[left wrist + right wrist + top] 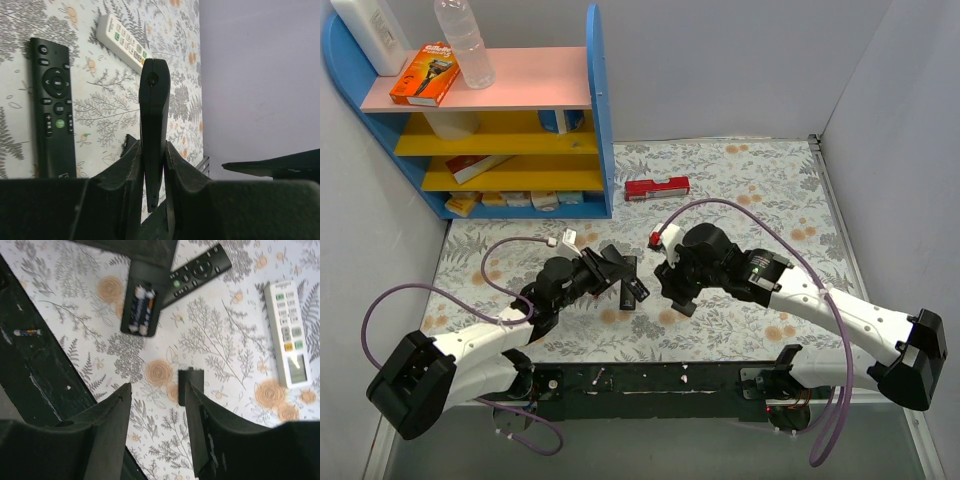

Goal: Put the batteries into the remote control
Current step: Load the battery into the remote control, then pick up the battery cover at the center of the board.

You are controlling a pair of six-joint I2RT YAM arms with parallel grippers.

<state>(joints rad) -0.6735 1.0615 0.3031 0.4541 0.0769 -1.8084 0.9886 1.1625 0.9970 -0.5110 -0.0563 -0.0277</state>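
My left gripper (pixel 616 268) is shut on the plain black remote control (pixel 632 289) and holds it above the mat. It shows edge-on between the fingers in the left wrist view (pixel 152 125). In the right wrist view its back faces the camera, with the battery compartment (pixel 141 302) open and two batteries lying in it. The black back cover (pixel 186 385) lies flat on the mat, just beyond my right gripper (pixel 155 430), which is open and empty. One loose battery (pixel 26 332) lies on the dark strip at the table's near edge.
A slim black remote with buttons (pixel 54 110) and a white remote (pixel 125 42) lie on the floral mat beneath the arms. A red flat item (pixel 657 188) lies at the back of the mat. A blue shelf unit (pixel 520 110) stands at the back left.
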